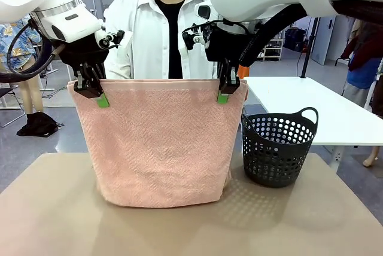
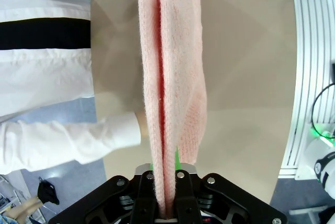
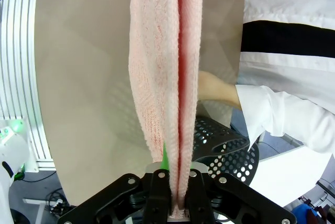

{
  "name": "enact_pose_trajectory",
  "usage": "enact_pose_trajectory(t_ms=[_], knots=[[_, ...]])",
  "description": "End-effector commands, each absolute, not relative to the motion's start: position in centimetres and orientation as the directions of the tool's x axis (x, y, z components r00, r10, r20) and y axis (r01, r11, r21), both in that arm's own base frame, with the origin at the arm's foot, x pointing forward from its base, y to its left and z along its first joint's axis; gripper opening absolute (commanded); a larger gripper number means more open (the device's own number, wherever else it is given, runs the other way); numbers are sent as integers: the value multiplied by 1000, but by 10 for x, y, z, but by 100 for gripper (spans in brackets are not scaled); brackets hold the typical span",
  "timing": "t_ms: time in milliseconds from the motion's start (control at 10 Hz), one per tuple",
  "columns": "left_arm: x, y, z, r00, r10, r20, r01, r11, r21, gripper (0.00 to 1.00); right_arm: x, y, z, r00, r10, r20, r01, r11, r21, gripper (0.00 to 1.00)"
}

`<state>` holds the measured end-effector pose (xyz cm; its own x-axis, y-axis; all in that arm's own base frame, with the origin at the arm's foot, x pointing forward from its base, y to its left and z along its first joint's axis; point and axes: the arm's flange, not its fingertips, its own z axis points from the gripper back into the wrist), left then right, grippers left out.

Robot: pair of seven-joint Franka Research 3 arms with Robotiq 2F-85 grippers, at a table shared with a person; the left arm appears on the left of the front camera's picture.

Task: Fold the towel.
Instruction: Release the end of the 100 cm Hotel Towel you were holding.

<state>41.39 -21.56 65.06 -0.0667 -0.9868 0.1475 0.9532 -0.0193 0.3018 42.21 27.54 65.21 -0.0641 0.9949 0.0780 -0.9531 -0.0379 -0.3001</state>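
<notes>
1. The towel (image 1: 157, 142) hangs doubled in front of us, its lower edge resting on the surface (image 1: 54, 208). We judge that one fold is already made.
2. Our left tool (image 1: 96, 96) is clamped on its top left corner and our right tool (image 1: 226, 93) on the top right. Each pinches both layers, so the cloth hangs flat and spread.
3. The person (image 1: 170, 40) stands just behind it, both hands (image 3: 214, 92) near the cloth, probably ready to help.
4. The basket (image 1: 278, 151) sits just beside the towel's right edge.
</notes>
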Motion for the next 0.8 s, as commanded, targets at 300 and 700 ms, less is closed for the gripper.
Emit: enact_pose_trajectory(t_ms=[300, 700], knots=[[414, -215, 651, -65, -987, 149, 953, -17, 303, 0, 422, 274, 652, -62, 995, 78, -953, -36, -301, 0], [414, -215, 651, -65, -987, 149, 953, -17, 303, 0, 422, 274, 652, -62, 995, 78, -953, -36, -301, 0]])
